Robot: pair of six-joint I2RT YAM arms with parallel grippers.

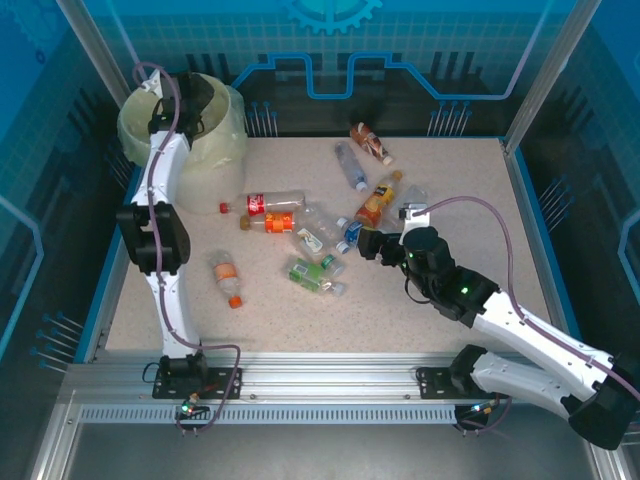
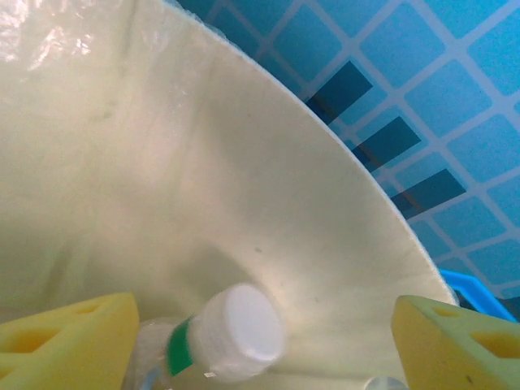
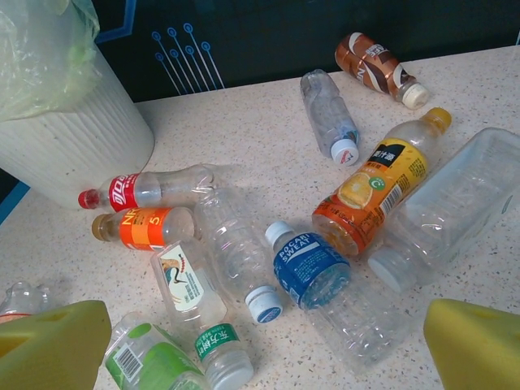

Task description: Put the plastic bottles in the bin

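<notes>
The left gripper point(image 2: 264, 345) hangs inside the mouth of the large round cream-white bin point(image 1: 222, 158), which stands at the far left corner of the speckled beige table point(image 1: 470, 190) and is lined with a yellowish plastic bag. Its yellow foam pads point(image 2: 69, 341) stand wide apart. Between them lies a small clear bottle with a white cap and green collar point(image 2: 236, 333), close to the left pad and well clear of the other. Nothing clamps it, though I cannot tell whether it touches the near pad. The right gripper point(image 3: 264, 349) hovers high over the cluster of bottles at mid-table, jaws spread fully and holding nothing. Just ahead of it lie a blue-labelled clear bottle with a white cap point(image 3: 313, 268), a bare clear bottle with a blue-ringed cap point(image 3: 240, 248) and a bottle with a pale picture label and green band point(image 3: 191, 292). A green-labelled bottle point(image 3: 150, 361) sits beside its left pad. Further on lie an orange-juice bottle with a yellow cap point(image 3: 374, 191), a large clear ribbed bottle point(image 3: 455, 203), a red-labelled bottle point(image 3: 142, 188) and an orange-labelled bottle point(image 3: 150, 227), these last two close to the bin's foot. A brown bottle point(image 3: 374, 65) and a crumpled clear bottle point(image 3: 329, 114) rest near the far edge. One bottle with an orange cap point(image 1: 227, 278) lies apart by the left arm.
</notes>
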